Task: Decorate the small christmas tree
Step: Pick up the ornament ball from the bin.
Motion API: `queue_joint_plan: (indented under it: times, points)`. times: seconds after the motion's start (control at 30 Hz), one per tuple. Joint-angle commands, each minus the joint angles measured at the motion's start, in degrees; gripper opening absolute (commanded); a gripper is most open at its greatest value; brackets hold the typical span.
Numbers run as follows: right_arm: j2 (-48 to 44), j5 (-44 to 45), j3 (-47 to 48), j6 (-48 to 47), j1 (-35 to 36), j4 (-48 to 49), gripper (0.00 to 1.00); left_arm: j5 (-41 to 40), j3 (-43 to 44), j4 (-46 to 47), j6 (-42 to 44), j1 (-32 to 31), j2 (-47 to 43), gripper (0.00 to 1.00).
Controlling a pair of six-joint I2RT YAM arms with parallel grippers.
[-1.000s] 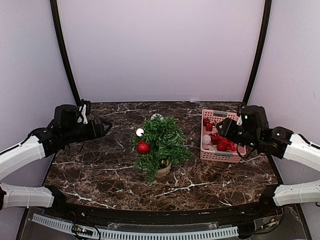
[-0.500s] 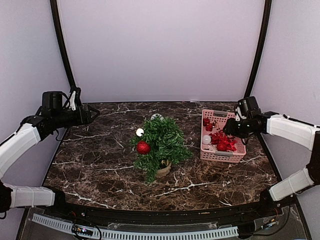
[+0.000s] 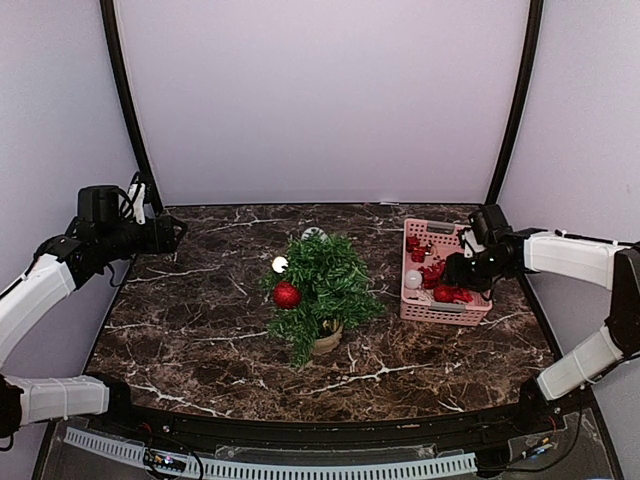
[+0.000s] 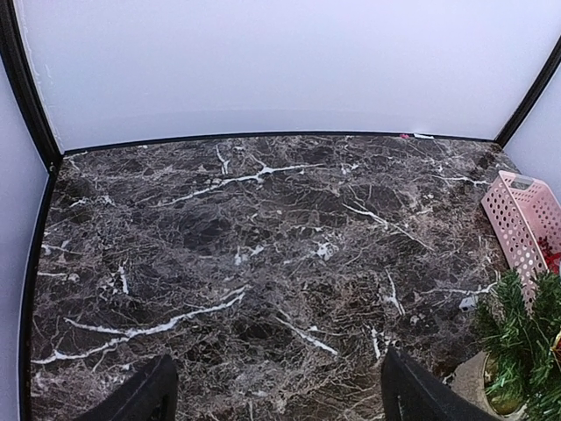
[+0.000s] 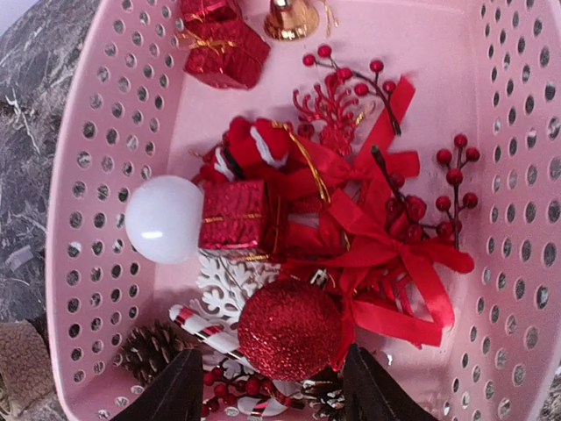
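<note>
1. The small christmas tree [image 3: 322, 290] stands well to the right of our left gripper [image 4: 276, 395], carrying one red ball [image 3: 287, 295] and one white ball [image 3: 280, 265].
2. That gripper's fingers [image 4: 140, 399] are spread, grasping nothing.
3. Our right gripper [image 5: 272, 386] hangs spread and empty over the pink basket [image 5: 96, 175]. One red glitter ball [image 5: 289, 329] lies just ahead between its fingers, and one white bulb [image 5: 164, 219] lies to their left.

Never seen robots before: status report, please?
Left gripper open, empty. Right gripper open over pink plastic basket. Bushy green miniature tree upright. Nothing blocking.
</note>
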Motion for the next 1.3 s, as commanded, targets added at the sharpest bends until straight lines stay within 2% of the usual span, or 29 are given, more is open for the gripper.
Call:
queue_joint_plan:
  times: [0.0,0.4,0.77,1.0,1.27]
  points:
    - [-0.5,0.2,-2.1,0.6,1.1,0.5,0.57,-1.2,-0.6,-0.3,1.2,0.3,-0.7,0.83]
    - [5.1,8.8,0.4,-2.7,4.4,1.1,0.52,-0.4,-1.8,1.0,-1.0,0.3,-1.7,0.83]
    - [9.9,11.3,1.3,-4.5,5.3,5.2,0.55,-1.2,-1.8,1.1,-1.0,0.3,-1.4,0.83]
    - [10.5,12.5,1.7,-4.6,5.4,6.8,0.45,-1.7,-1.9,1.1,-0.8,0.3,-1.3,0.83]
    - [5.2,12.9,1.4,-4.0,5.3,6.0,0.39,-1.9,-1.9,1.2,-0.9,0.3,-1.4,0.83]
